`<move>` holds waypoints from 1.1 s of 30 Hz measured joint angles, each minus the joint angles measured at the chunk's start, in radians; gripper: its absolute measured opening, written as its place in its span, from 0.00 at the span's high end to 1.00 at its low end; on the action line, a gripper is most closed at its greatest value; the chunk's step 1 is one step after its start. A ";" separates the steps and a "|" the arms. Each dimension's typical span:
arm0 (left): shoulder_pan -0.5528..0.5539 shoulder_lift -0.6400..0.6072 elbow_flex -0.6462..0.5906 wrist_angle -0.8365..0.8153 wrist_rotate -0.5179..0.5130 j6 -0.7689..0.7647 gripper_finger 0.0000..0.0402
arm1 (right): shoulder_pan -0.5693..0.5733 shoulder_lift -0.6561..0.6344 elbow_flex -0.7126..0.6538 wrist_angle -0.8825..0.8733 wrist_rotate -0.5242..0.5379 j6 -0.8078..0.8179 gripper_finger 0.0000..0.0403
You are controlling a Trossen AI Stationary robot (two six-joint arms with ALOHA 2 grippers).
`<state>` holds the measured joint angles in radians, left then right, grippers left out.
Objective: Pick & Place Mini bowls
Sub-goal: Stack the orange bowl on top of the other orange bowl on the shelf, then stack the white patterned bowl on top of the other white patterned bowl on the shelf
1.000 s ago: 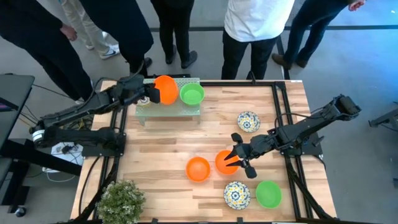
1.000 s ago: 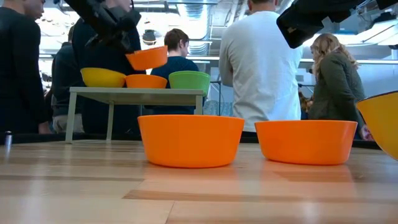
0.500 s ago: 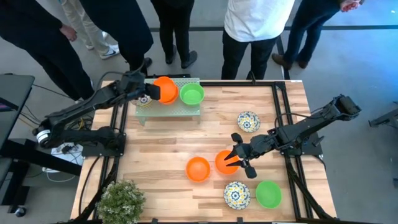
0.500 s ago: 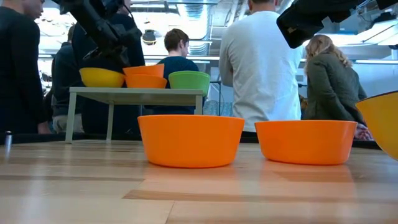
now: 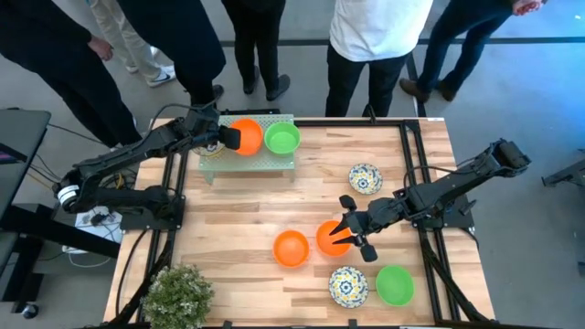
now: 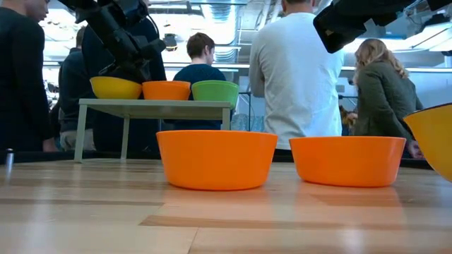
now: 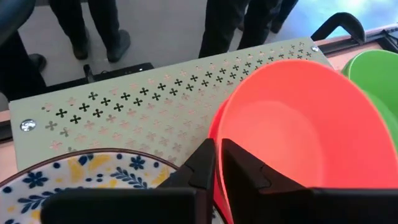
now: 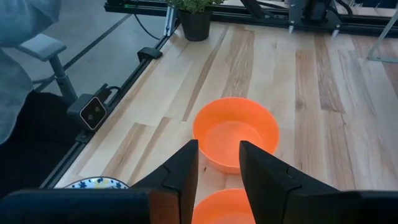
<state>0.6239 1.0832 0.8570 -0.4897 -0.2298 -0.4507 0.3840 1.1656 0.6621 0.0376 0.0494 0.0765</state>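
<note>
A small perforated shelf stands at the table's far left. On it sit a patterned bowl, a green bowl and an orange bowl nested in a second orange bowl. My left gripper is shut on the upper orange bowl. Two more orange bowls rest on the tabletop. My right gripper hangs open above the right one's rim, clear of it. My left gripper holds the orange bowl by its rim on the side toward the table's left edge. One finger is inside the bowl and one outside. The fingers come from the left, slanting down. The bowl sits level, nested in the other orange bowl on the shelf.
Two patterned bowls and a green bowl lie on the table's right half. A potted plant stands at the near left corner. Several people stand beyond the far edge. Bare wood lies between the shelf and the orange bowls.
My left gripper has gone down toward the shelf with the orange bowl. The bowl, first tilted and clear above the shelf's other orange bowl, now sits level inside it. My right gripper has kept still.
</note>
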 joint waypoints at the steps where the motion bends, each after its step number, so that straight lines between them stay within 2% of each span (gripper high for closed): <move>1: 0.000 0.000 0.000 0.001 0.000 0.000 0.92 | 0.000 0.000 0.000 0.000 0.000 0.000 0.72; 14: -0.003 -0.011 0.000 0.018 0.000 0.001 0.81 | -0.001 0.000 0.000 0.000 0.000 -0.007 0.72; 21: -0.046 -0.134 0.000 0.057 0.008 0.017 0.80 | -0.001 0.000 0.000 0.000 0.000 -0.007 0.72; 26: -0.147 -0.247 0.000 0.121 0.124 0.080 0.80 | -0.001 0.000 0.000 0.001 0.001 -0.006 0.72; 33: -0.396 -0.277 0.000 0.132 0.134 0.138 0.80 | -0.001 0.000 0.000 0.007 0.004 -0.006 0.72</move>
<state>0.2282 0.8067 0.8570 -0.3572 -0.0959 -0.3124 0.3832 1.1656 0.6624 0.0448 0.0532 0.0704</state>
